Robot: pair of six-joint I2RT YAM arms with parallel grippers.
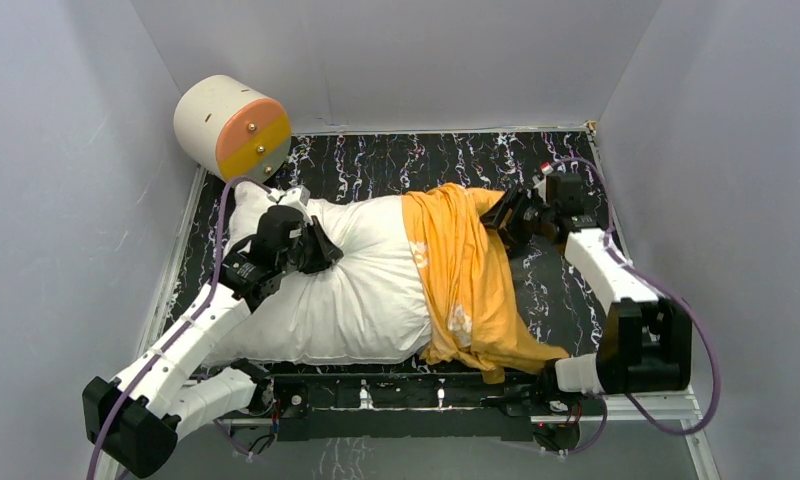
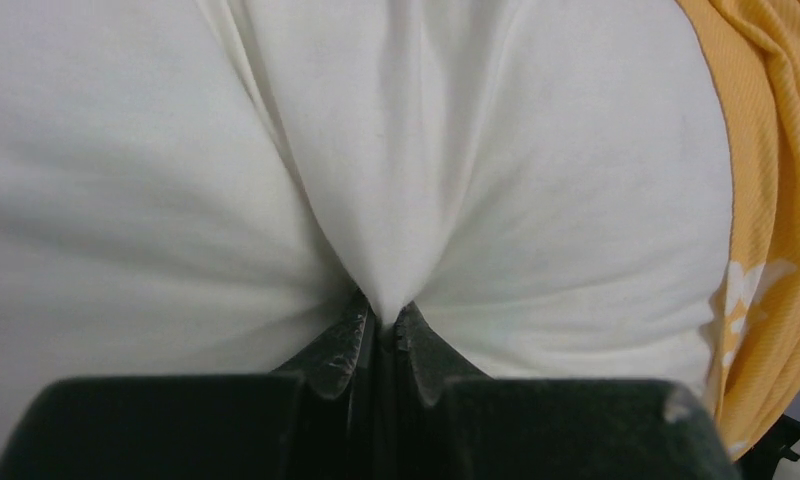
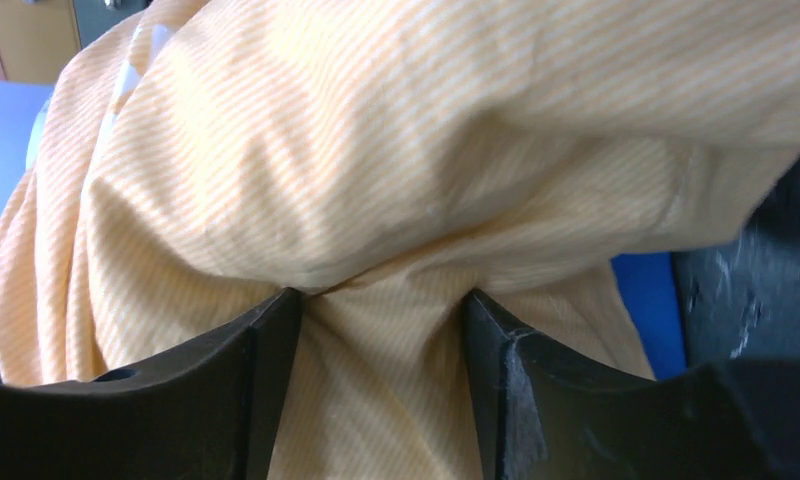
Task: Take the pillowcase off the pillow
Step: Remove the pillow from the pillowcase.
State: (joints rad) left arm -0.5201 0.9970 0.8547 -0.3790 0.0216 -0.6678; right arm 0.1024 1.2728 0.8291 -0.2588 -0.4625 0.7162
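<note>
The white pillow (image 1: 346, 290) lies across the table, its left two thirds bare. The pillowcase (image 1: 471, 270), orange-yellow face out, is bunched over the pillow's right end and trails toward the near edge. My left gripper (image 1: 326, 250) rests on the pillow's upper left part. In the left wrist view it (image 2: 384, 318) is shut on a pinched ridge of the white pillow (image 2: 176, 180), with the pillowcase (image 2: 776, 200) at the right edge. My right gripper (image 1: 496, 215) sits at the pillowcase's far right corner. Its jaws (image 3: 381, 300) stand apart with a fold of pillowcase (image 3: 376, 150) between them, and a strip of blue (image 3: 648, 300) shows beside it.
A cream cylinder with an orange-yellow end (image 1: 231, 125) stands at the back left corner. The dark marbled table (image 1: 376, 165) is boxed in by pale walls on three sides. A black rail (image 1: 406, 390) runs along the near edge between the arm bases.
</note>
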